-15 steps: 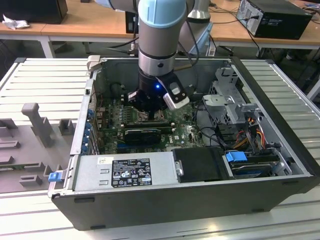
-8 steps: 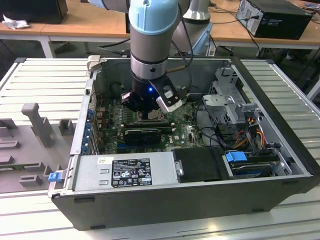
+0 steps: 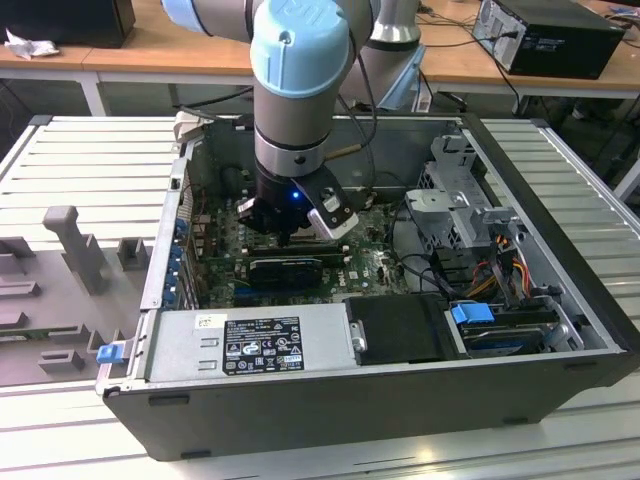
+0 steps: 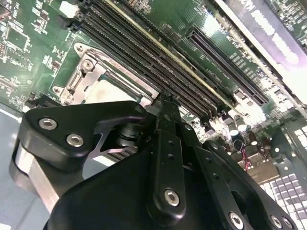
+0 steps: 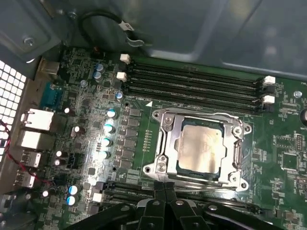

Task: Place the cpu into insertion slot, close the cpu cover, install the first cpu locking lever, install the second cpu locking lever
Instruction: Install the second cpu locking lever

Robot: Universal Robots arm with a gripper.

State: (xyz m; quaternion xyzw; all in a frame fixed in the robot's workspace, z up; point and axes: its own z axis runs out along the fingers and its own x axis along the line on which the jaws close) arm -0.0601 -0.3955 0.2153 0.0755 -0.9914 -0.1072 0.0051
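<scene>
Silver-grey cpu (image 5: 200, 147) lies flat in its socket, cover (image 5: 169, 143) down; claw (image 5: 164, 188) pressed together beside it.

An open computer case (image 3: 560, 215) sits on a slatted metal table (image 3: 90, 150). Its power supply (image 3: 250, 345) lies at 6 o'clock, drive cage (image 3: 455, 185) at 2 o'clock. Black memory slots (image 5: 192, 81) cross the green motherboard (image 5: 91, 143) at 12 o'clock.

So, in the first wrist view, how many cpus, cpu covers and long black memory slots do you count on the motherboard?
cpu: 1
cpu cover: 1
long black memory slots: 8
Total: 10
</scene>
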